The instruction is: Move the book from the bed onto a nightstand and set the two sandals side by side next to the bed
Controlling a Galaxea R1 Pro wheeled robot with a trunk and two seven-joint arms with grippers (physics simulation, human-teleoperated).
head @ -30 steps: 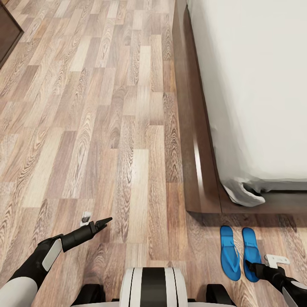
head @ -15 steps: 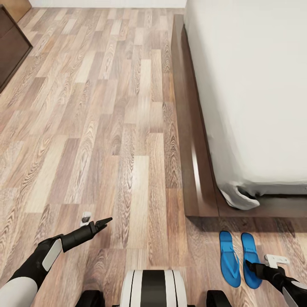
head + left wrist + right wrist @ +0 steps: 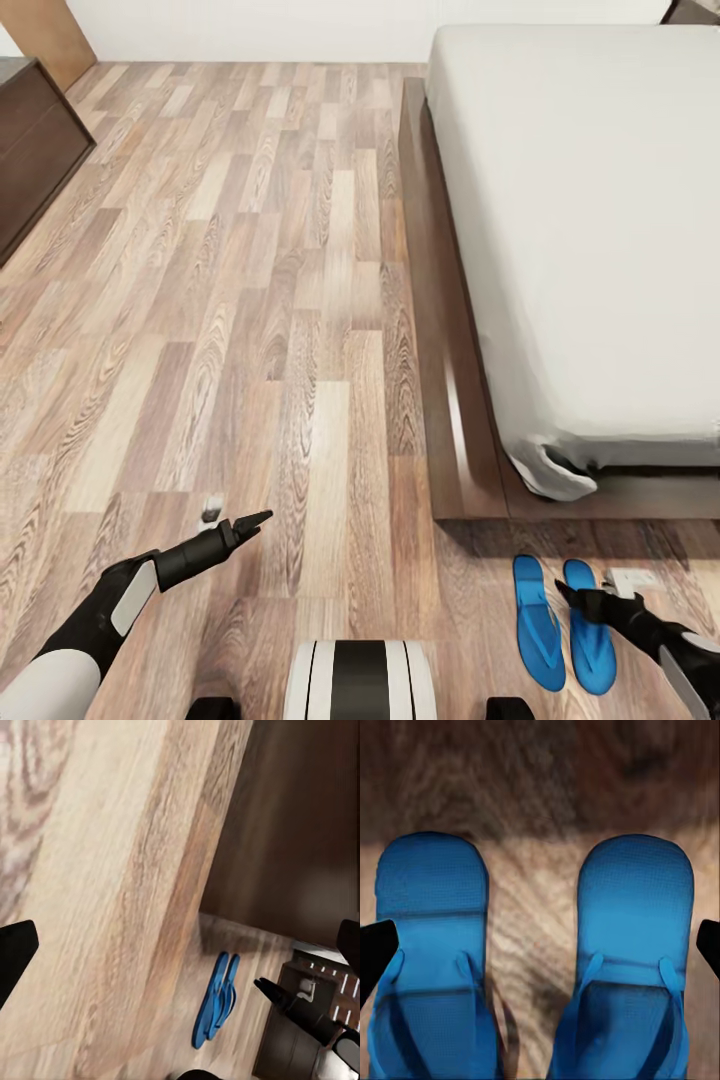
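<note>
Blue textured sandals [image 3: 540,967] lie paired on wood-plank floor [image 3: 250,300].

This is a bedroom in a home. A large low platform bed [image 3: 560,250] with a dark brown wooden frame and a plain pale mattress fills the right of the head view. Brown wood-plank floor [image 3: 250,300] covers the rest, meeting a white wall [image 3: 250,30] along the top. A dark wooden cabinet [image 3: 35,150] stands at upper left. Two blue flip-flops [image 3: 560,625] lie side by side at the bed's foot, lower right.
</note>
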